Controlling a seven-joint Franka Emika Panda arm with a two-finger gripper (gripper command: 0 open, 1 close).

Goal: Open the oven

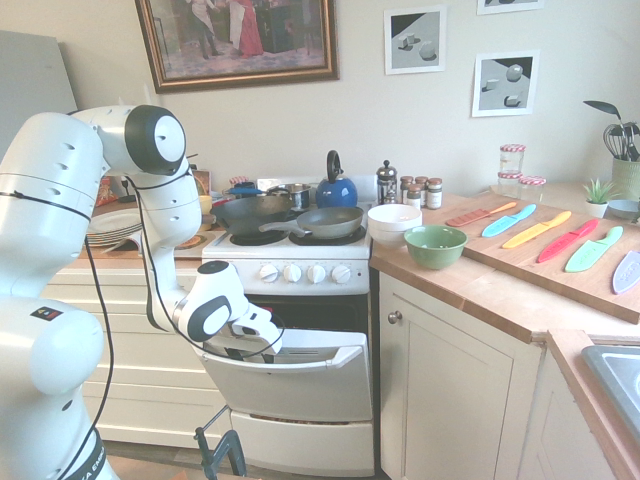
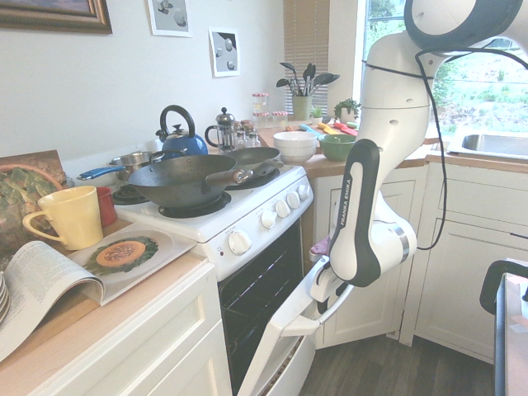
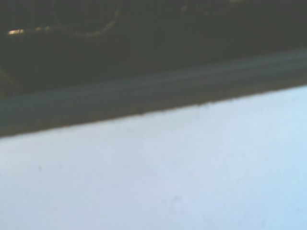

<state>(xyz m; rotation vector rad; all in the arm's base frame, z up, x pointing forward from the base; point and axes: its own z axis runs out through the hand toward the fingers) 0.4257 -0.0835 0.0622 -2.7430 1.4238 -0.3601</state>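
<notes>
Two-finger gripper (image 1: 262, 345) of the white arm sits at the top edge of the drop-down door (image 1: 300, 385), at the white bar handle (image 2: 340, 301). Finger state: cannot tell; wrist housing and door edge hide them in both exterior views.

Door is part-open, tilted outward from the top, hinged at the bottom. A dark gap shows between door top and the knob panel. Wrist view: blurred white door surface (image 3: 192, 177) below, a dark band of door edge and the dark interior above.

The small white freestanding oven (image 1: 295, 330) stands between cream cabinet runs, under a hob, with five round white knobs (image 1: 305, 272) in a row on its front panel.

On the hob: a dark wok (image 2: 177, 181), a grey frying pan (image 1: 325, 220) and a blue kettle (image 1: 336, 190) behind.

On the wooden counter (image 1: 470, 285) next to the hob, on the side with the sink: stacked white bowls (image 1: 393, 222), a green bowl (image 1: 435, 245), coloured knives on a wooden board (image 1: 545, 250).

On the counter on the hob's other side: a yellow mug (image 2: 73, 216) and an open magazine (image 2: 74, 268).
</notes>
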